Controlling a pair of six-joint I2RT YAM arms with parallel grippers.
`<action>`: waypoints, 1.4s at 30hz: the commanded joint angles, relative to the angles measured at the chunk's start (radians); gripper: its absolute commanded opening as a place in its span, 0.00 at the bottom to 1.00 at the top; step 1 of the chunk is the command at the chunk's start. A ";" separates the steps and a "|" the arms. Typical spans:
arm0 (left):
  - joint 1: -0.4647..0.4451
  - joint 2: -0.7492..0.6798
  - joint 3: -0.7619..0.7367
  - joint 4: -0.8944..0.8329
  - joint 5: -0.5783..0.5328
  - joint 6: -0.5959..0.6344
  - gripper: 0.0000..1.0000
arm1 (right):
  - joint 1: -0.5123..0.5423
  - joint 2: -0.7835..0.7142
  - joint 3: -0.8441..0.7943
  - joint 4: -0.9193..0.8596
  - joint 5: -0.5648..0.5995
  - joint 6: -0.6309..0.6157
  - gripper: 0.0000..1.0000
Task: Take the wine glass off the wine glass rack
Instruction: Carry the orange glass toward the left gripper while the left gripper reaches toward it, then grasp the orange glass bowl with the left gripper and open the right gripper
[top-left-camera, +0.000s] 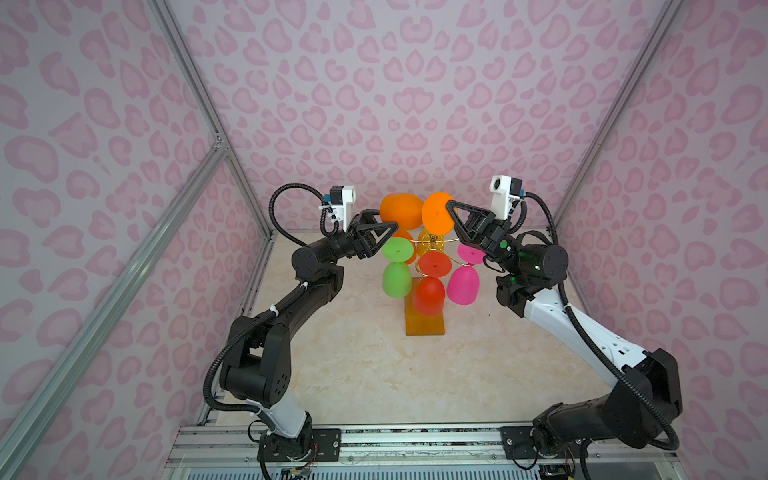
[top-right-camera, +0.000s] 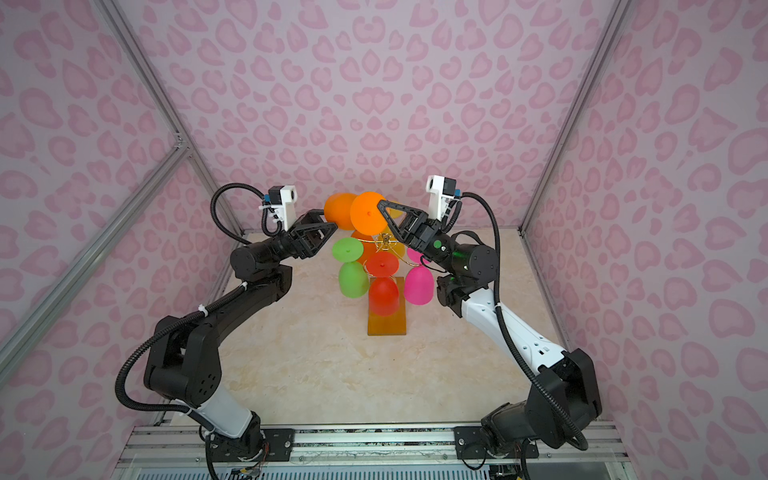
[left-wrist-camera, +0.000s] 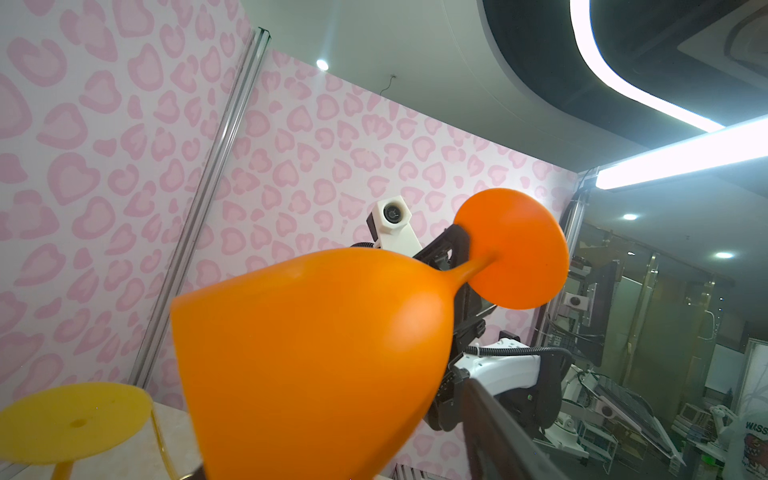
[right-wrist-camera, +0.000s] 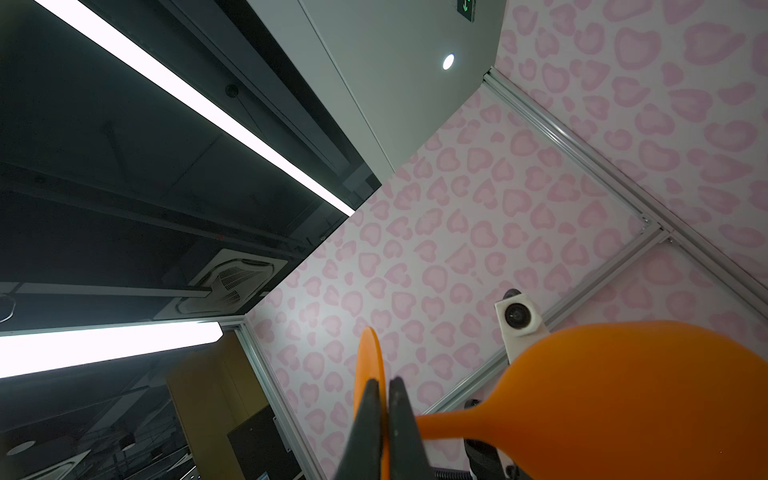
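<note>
The left arm is seen raised from its mount at the near edge and bent at the elbow, with the wrist held about level and pointed rightward. The left fingers are held apart on either side of the bowl of the orange wine glass; whether the bowl is pressed by them cannot be told. In the left wrist view the middle is filled by the bowl, and one dark finger is seen just beside it.

The orange wine glass is held on its side in the air, above the top of the wine glass rack, with the bowl to the left and the foot to the right. As far as can be seen, it is not touched by the gold wire arms.

A green glass, a red glass and a pink glass are hung upside down from the rack. A yellow glass is partly hidden behind the stem. The rack's amber base is set on the marbled tabletop.

The edge of the orange wine glass's foot is pinched by the right fingers. In the right wrist view they are seen pressed together on the thin disc. The right arm is raised and bent, with its wrist directed up and leftward.
</note>
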 joint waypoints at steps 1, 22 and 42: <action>-0.003 -0.014 -0.006 0.045 -0.001 0.005 0.58 | -0.015 0.034 0.002 0.136 0.023 0.100 0.00; -0.020 -0.070 -0.033 0.046 -0.007 0.002 0.29 | -0.136 0.189 0.043 0.340 0.067 0.417 0.00; -0.034 -0.112 -0.033 0.045 -0.010 -0.014 0.09 | -0.178 0.213 0.061 0.341 0.069 0.479 0.18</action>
